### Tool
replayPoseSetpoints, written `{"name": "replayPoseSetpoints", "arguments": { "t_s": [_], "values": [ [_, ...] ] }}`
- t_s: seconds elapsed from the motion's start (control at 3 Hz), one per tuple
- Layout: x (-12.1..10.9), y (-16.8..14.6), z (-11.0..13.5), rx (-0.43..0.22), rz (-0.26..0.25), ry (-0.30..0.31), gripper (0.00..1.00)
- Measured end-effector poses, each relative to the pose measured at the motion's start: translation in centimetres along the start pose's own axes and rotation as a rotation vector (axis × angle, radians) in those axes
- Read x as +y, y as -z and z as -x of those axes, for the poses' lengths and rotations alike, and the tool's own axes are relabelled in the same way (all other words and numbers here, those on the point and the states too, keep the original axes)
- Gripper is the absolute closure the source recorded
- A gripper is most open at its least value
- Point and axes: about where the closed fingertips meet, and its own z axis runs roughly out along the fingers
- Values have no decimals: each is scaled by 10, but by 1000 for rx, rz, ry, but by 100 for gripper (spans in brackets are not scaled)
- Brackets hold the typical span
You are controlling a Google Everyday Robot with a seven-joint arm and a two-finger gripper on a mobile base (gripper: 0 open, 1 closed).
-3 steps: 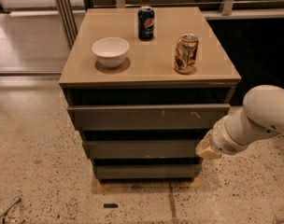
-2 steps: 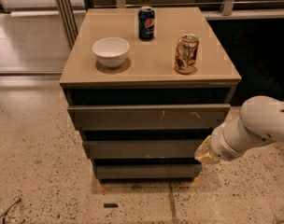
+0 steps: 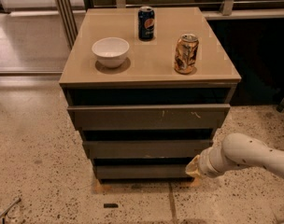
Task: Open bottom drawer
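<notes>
Down low at the right of the cabinet (image 3: 212,59), the white arm (image 3: 247,155) reaches in from the right edge, and the gripper (image 3: 194,167) sits at the right end of the bottom drawer (image 3: 142,171), at or just beside its front corner. Whether the gripper is open or closed, I cannot tell from here. The bottom drawer is the lowest of three dark fronts, just above the speckled floor (image 3: 34,162), and looks shut, under the middle drawer (image 3: 146,149) and the scratched top drawer (image 3: 149,117). Up top stand a white bowl (image 3: 110,51), a blue can (image 3: 146,23) and a gold can (image 3: 186,53), all upright and apart.
</notes>
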Motion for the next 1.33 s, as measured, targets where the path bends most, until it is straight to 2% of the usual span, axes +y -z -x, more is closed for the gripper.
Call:
{"name": "replayPoseSetpoints", "arguments": {
  "t_s": [0.33, 0.67, 1.0, 1.33],
  "values": [
    [-18, -71, -24, -43, 9, -22, 100],
    [-22, -173, -71, -38, 84, -110, 100],
    [-23, -171, -70, -37, 81, -106, 100],
    [-21, -181, -75, -30, 84, -73, 81]
  ]
}}
